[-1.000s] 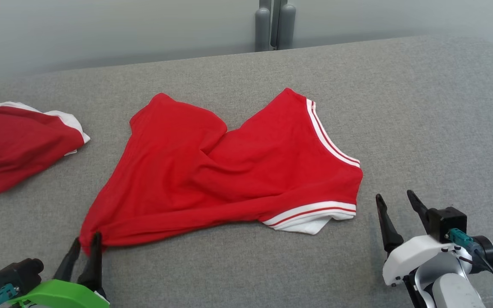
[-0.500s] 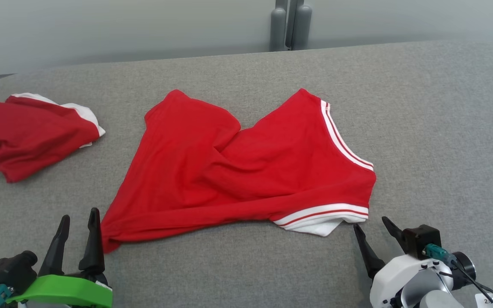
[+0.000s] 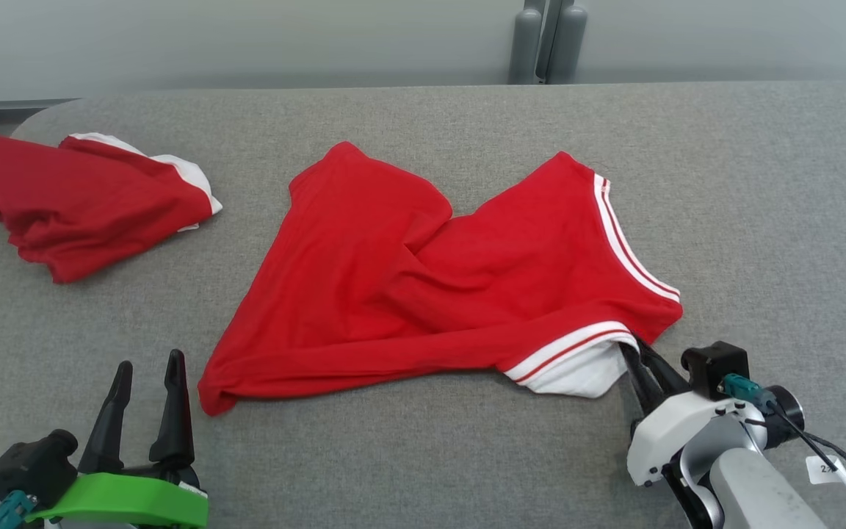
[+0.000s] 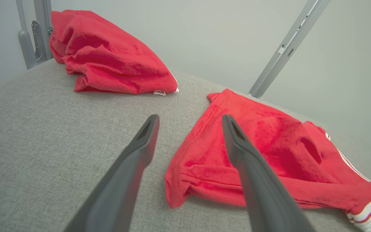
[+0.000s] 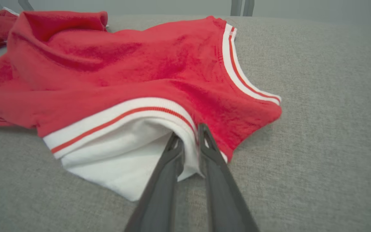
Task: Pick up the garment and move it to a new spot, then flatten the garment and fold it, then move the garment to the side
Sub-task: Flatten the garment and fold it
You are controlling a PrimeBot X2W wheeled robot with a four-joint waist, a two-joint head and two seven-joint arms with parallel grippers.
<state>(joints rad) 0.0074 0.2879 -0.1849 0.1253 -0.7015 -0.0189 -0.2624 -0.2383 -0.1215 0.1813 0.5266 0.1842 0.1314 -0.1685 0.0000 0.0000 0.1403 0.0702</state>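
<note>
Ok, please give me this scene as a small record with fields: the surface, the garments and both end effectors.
surface: grey fabric table
garment: red, white striped bands, lying rumpled in the middle
second garment: red, bunched at the far left
left end effector: open, beside the garment's near left corner, not touching it
right end effector: closed on the garment's white striped band
fold: not yet done
</note>
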